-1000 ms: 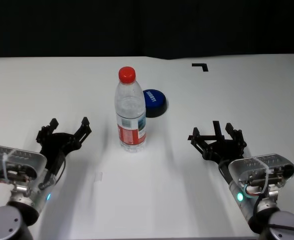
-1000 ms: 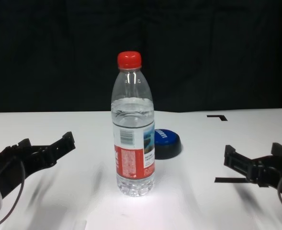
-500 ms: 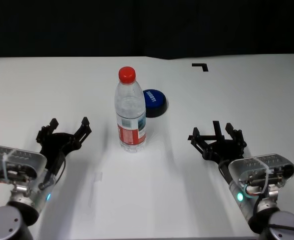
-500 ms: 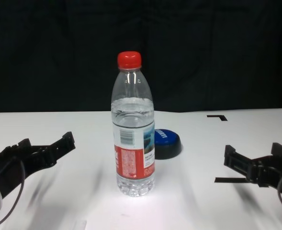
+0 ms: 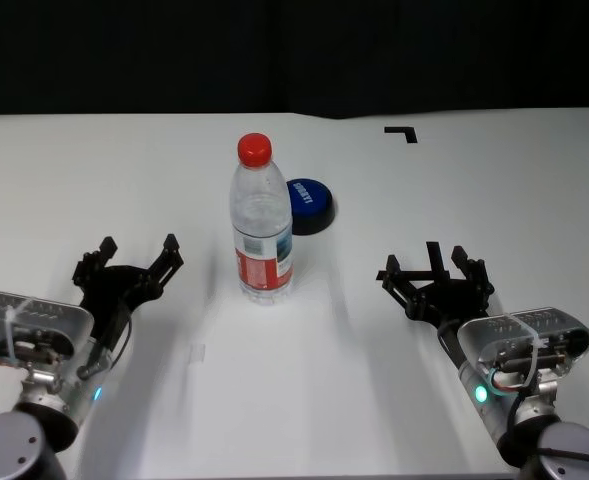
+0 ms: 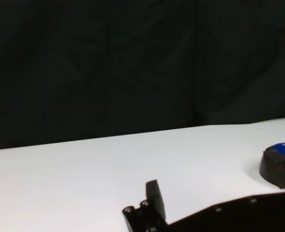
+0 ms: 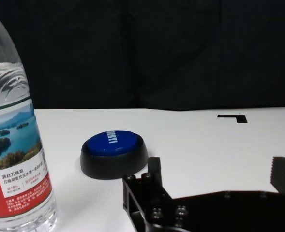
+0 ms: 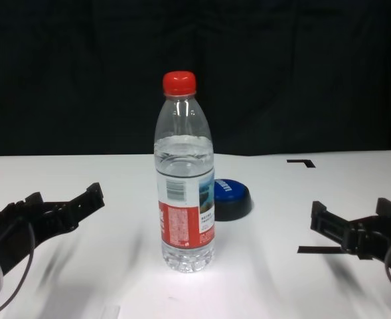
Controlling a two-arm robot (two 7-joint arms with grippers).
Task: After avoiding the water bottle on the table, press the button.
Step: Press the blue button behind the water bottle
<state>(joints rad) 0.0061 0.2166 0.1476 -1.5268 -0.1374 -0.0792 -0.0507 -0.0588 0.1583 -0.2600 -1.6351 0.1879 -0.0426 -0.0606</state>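
Observation:
The water bottle (image 5: 262, 225) stands upright on the white table (image 5: 94, 170), clear with a red cap and a red, white and blue label. The blue button (image 5: 309, 203) on its black base sits just behind the bottle, a little to its right. My left gripper (image 5: 137, 250) is open and empty, left of the bottle near the table's front. My right gripper (image 5: 432, 265) is open and empty, right of the bottle. In the right wrist view the bottle (image 7: 14, 140) and the button (image 7: 114, 152) both show beyond the fingers (image 7: 154, 169). The left wrist view shows only the button's edge (image 6: 280, 162).
A black L-shaped tape mark (image 5: 402, 132) lies at the table's far right. A small pale tape piece (image 5: 198, 352) lies near the front, left of centre. A black curtain closes off the back edge of the table.

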